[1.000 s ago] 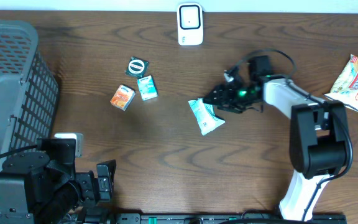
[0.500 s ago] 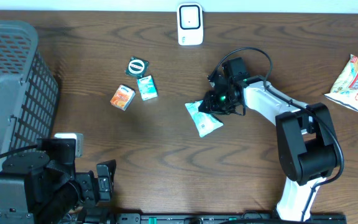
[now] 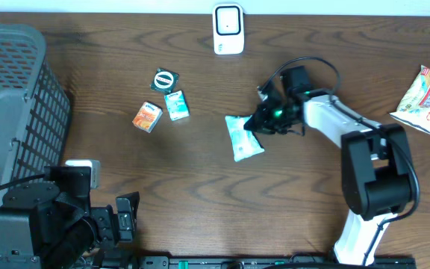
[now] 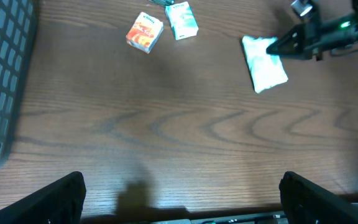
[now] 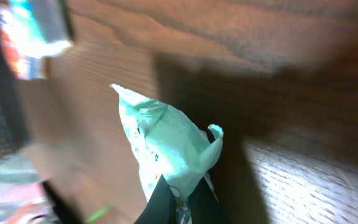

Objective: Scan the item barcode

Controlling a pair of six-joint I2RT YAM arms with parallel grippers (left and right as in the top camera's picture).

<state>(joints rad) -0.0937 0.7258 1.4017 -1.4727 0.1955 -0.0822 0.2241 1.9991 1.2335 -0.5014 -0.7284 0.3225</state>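
Overhead, my right pincer [image 3: 257, 122] is clenched on the far right corner of the pale green packet [image 3: 242, 140], mid-table and nearer than the white scanner [image 3: 228, 29]. From the left wrist, my left pincer [image 4: 183, 180] gapes wide, grasping nothing. The right wrist shows my fingertips [image 5: 156, 204] pinching the packet's crimped end.

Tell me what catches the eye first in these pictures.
The right gripper pinching the edge of a teal packet near the centre of the overhead view stands out first. A white scanner sits at the far edge beyond it. A large grey basket occupies the left side.
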